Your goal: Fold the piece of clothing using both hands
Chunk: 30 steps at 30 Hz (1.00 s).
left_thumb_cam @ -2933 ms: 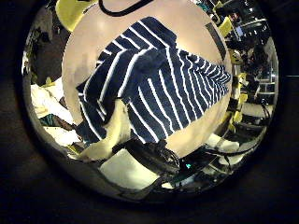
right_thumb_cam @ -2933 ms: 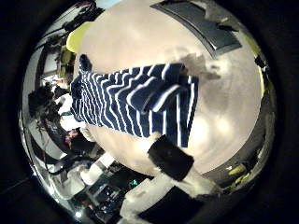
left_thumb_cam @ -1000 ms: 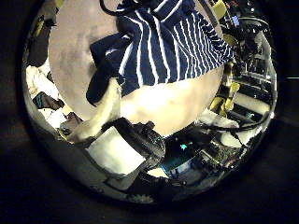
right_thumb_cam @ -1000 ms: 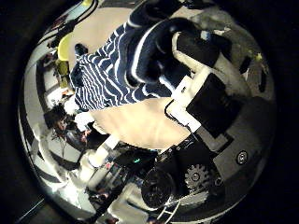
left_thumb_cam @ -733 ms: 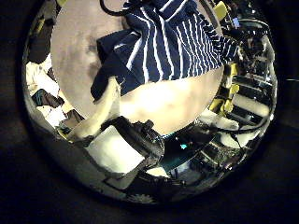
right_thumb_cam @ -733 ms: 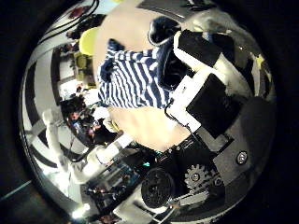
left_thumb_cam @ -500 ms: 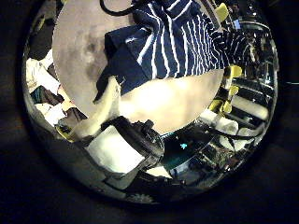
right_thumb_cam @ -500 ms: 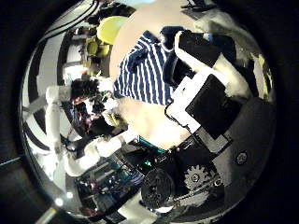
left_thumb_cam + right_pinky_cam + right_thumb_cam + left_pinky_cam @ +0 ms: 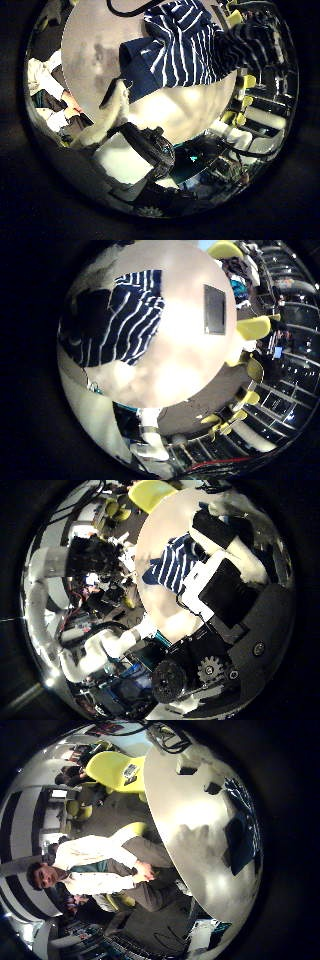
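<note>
A striped garment (image 9: pixel 185 45) lies bunched on the round table (image 9: pixel 190 105) in the left thumb side palm view. One finger (image 9: pixel 113 108) of my left hand reaches to a lifted corner (image 9: pixel 130 85) of it and seems to pinch it. In the right thumb side palm view my right hand's fingers (image 9: pixel 222 542) curl round a fold of the garment (image 9: pixel 172 565), held above the table (image 9: pixel 175 520). The right little finger side palm view shows the garment (image 9: pixel 120 325) spread on the table (image 9: pixel 180 350).
A flat dark rectangular thing (image 9: pixel 213 308) lies on the table beside the garment; it shows in the right little finger side palm view (image 9: pixel 240 840). Chairs (image 9: pixel 120 770) stand round the table's edge. Racks and gear (image 9: pixel 95 565) stand beyond the table.
Both palm views have shifted, so both hands have moved. The garment went from lying flat to bunched, with a corner lifted at my left finger and a fold taken up in my right fingers.
</note>
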### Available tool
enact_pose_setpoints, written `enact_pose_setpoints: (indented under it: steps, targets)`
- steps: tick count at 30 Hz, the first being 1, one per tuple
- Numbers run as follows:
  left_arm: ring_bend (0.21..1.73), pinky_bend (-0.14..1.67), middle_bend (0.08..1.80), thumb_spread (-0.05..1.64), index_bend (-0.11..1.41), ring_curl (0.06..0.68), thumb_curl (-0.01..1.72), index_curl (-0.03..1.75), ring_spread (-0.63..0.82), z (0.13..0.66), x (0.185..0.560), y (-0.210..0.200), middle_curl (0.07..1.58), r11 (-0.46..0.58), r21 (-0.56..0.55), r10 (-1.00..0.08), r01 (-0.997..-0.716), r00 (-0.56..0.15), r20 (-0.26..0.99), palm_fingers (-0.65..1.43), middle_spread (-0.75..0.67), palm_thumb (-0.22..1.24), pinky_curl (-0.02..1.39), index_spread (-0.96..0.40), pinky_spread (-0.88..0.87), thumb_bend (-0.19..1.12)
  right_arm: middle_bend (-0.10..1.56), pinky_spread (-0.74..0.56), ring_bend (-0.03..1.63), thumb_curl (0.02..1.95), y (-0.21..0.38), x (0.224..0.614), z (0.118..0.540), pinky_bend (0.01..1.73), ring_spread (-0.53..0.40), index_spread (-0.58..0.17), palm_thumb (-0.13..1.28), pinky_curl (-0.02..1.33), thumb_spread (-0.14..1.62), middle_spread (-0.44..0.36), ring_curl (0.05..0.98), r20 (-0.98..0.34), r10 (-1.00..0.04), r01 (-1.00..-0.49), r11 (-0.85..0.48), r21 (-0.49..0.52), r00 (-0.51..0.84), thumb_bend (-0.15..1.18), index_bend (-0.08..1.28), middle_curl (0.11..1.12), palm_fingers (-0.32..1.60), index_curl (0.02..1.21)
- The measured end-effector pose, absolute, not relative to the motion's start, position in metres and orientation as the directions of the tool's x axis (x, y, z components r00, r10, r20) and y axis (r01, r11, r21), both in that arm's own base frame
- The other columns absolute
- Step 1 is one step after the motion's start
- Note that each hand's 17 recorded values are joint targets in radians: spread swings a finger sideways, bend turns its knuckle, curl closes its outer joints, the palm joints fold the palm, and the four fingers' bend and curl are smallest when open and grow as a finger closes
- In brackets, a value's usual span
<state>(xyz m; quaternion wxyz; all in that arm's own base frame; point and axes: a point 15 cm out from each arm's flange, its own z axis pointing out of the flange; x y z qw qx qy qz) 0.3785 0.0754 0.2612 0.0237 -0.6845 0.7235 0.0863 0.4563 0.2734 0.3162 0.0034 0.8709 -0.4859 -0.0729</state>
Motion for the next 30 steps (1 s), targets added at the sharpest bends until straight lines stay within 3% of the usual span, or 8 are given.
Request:
enact_pose_setpoints:
  steps: [6, 8, 9, 11, 14, 18, 25, 30]
  targets:
    - [0.70, 0.49, 0.19, 1.12, 0.19, 0.247, 0.34, 0.52, 0.01, 0.270, 0.361, 0.090, 0.39, 0.002, 0.081, -0.989, -0.997, -0.014, -0.147, 0.30, 0.07, 0.56, 0.35, -0.07, 0.04, -0.02, 1.22, -0.21, 1.32, 0.82, 0.313, 0.456, 0.264, 1.12, -0.228, -0.301, 0.84, 1.06, 1.18, -0.159, 0.764, -0.124, -0.825, -0.819, -0.564, 0.107, 0.551, -0.05, 0.95, 0.84, 1.07, 0.89]
    - [0.70, 0.50, 0.19, 1.12, 0.19, 0.247, 0.34, 0.52, 0.01, 0.270, 0.358, 0.093, 0.39, 0.000, 0.081, -0.989, -0.997, -0.012, -0.149, 0.30, 0.07, 0.56, 0.35, -0.07, 0.04, -0.02, 1.16, -0.26, 1.31, 0.79, 0.325, 0.455, 0.255, 1.09, -0.226, -0.315, 0.76, 1.01, 1.20, -0.167, 0.740, -0.124, -0.813, -0.807, -0.581, 0.103, 0.569, -0.05, 0.82, 0.81, 0.98, 0.87]
    - [0.70, 0.50, 0.19, 1.12, 0.19, 0.247, 0.34, 0.52, 0.01, 0.270, 0.356, 0.095, 0.39, -0.008, 0.080, -0.989, -0.997, -0.004, -0.148, 0.30, 0.07, 0.56, 0.35, -0.07, 0.04, -0.02, 1.09, -0.31, 1.31, 0.77, 0.324, 0.455, 0.254, 1.11, -0.241, -0.328, 0.72, 0.97, 1.21, -0.173, 0.721, -0.124, -0.812, -0.806, -0.582, 0.104, 0.570, -0.04, 0.60, 0.78, 0.79, 0.83]
    - [0.70, 0.50, 0.19, 1.12, 0.19, 0.246, 0.34, 0.52, 0.01, 0.269, 0.350, 0.098, 0.39, -0.018, 0.082, -0.990, -0.996, 0.006, -0.144, 0.30, 0.06, 0.56, 0.35, -0.07, 0.04, -0.02, 0.96, -0.38, 1.31, 0.74, 0.317, 0.457, 0.254, 1.19, -0.257, -0.341, 0.69, 0.93, 1.23, -0.178, 0.696, -0.126, -0.815, -0.808, -0.578, 0.113, 0.565, -0.03, 0.39, 0.74, 0.60, 0.78]
    - [0.70, 0.49, 0.19, 1.12, 0.19, 0.246, 0.34, 0.52, 0.01, 0.270, 0.343, 0.097, 0.39, -0.019, 0.081, -0.989, -0.997, 0.007, -0.146, 0.31, 0.06, 0.56, 0.35, -0.07, 0.04, -0.02, 0.73, -0.38, 1.25, 0.71, 0.317, 0.457, 0.266, 1.25, -0.247, -0.367, 0.66, 0.90, 1.24, -0.187, 0.663, -0.127, -0.806, -0.803, -0.589, 0.091, 0.578, -0.02, 0.19, 0.67, 0.29, 0.68]
    - [0.70, 0.49, 0.19, 1.12, 0.19, 0.246, 0.34, 0.52, 0.01, 0.271, 0.337, 0.097, 0.39, -0.027, 0.077, -0.989, -0.997, 0.015, -0.145, 0.31, 0.06, 0.56, 0.35, -0.07, 0.04, -0.02, 0.53, -0.20, 1.06, 0.66, 0.315, 0.452, 0.294, 1.11, -0.151, -0.375, 0.64, 0.86, 1.24, -0.099, 0.570, -0.145, -0.776, -0.780, -0.625, 0.047, 0.613, -0.02, 0.20, 0.57, 0.01, 0.58]
    - [0.69, 0.50, 0.19, 1.12, 0.19, 0.245, 0.35, 0.52, 0.00, 0.277, 0.336, 0.090, 0.39, -0.026, 0.063, -0.990, -0.998, 0.016, -0.144, 0.31, 0.05, 0.57, 0.35, -0.08, 0.03, -0.02, 0.40, 0.09, 0.96, 0.61, 0.295, 0.440, 0.369, 1.01, -0.021, -0.372, 0.68, 0.77, 1.23, -0.028, 0.470, -0.248, -0.746, -0.779, -0.624, -0.061, 0.618, -0.01, 0.18, 0.47, 0.04, 0.49]
    - [0.69, 0.50, 0.19, 1.12, 0.19, 0.243, 0.35, 0.53, -0.01, 0.281, 0.336, 0.081, 0.39, -0.020, 0.061, -0.990, -0.998, 0.011, -0.138, 0.32, 0.05, 0.57, 0.35, -0.08, 0.03, -0.02, 0.39, 0.24, 0.91, 0.60, 0.259, 0.422, 0.398, 0.92, 0.019, -0.372, 0.70, 0.72, 1.24, -0.031, 0.436, -0.264, -0.765, -0.798, -0.602, -0.030, 0.587, -0.01, 0.19, 0.44, 0.06, 0.45]
